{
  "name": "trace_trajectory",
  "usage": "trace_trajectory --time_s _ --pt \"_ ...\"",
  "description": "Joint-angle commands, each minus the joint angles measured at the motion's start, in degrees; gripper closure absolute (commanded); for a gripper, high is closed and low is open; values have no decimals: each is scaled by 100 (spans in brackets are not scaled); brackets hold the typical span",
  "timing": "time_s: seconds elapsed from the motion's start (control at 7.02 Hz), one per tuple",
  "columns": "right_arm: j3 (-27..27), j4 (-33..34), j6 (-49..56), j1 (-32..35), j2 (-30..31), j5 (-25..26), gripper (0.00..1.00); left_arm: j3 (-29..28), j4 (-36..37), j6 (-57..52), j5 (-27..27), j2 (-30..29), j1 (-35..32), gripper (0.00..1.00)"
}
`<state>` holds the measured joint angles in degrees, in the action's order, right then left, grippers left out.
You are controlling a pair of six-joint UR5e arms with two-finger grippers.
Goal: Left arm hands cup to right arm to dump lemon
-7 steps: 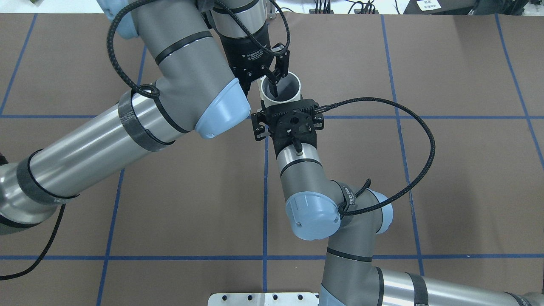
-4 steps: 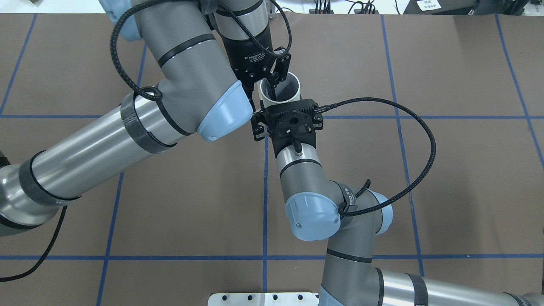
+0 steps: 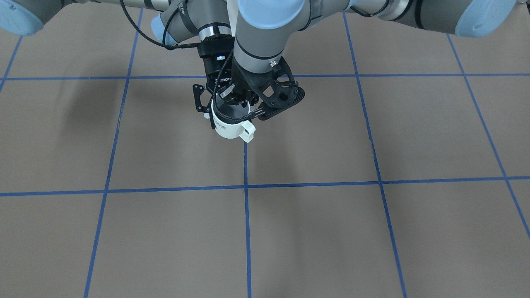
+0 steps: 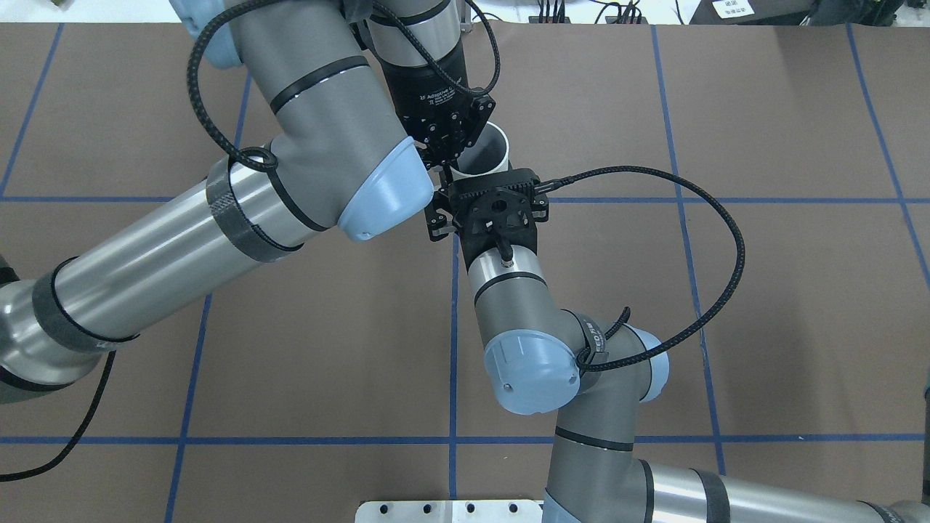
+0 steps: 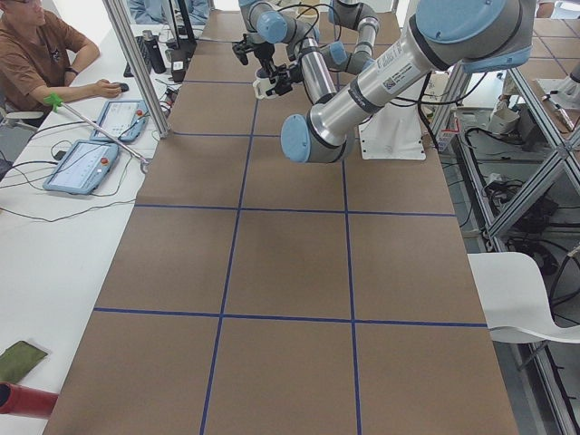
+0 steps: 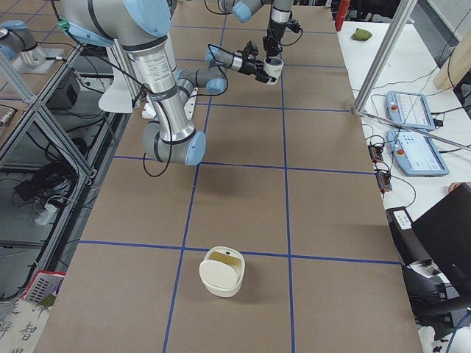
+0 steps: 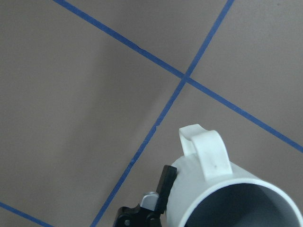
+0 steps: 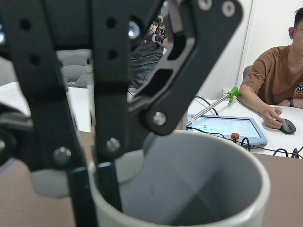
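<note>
Cream-white ceramic HOME cup [image 3: 228, 129] mid-handover, left gripper [image 4: 445, 154] jaws pinching its rim. Right gripper [image 6: 265, 71] jaws still hold it too, they should open next.

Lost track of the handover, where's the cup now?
In the overhead view the cup is over the table, far centre, between the left gripper and right gripper.

Cup in the air, between my two grippers.

In the overhead view I see the cup [image 4: 488, 150] above the table [image 4: 726, 327], near a tape crossing [image 7: 184, 79]. The left gripper [image 4: 449, 154] sits on its rim at 9 o'clock, and the right gripper [image 6: 268, 72] is at its 6 o'clock side. In the right-end view a container [image 6: 221, 272] lies on the table at 6 o'clock from the cup, well apart.
</note>
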<state>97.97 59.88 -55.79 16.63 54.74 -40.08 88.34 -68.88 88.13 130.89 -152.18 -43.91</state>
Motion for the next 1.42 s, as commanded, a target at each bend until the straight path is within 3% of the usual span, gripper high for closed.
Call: trace_trajectory --time_s 0.0,0.71,1.28 --pt "-14 -99 -81 -19 18 -9 0 8 -3 3 7 -13 6 100" --pt "55 -151 -81 -116 124 0 0 -9 49 3 -2 -31 -73 100" --pt "214 -345 -72 -169 335 9 0 -10 111 -67 -20 -75 -652 100"
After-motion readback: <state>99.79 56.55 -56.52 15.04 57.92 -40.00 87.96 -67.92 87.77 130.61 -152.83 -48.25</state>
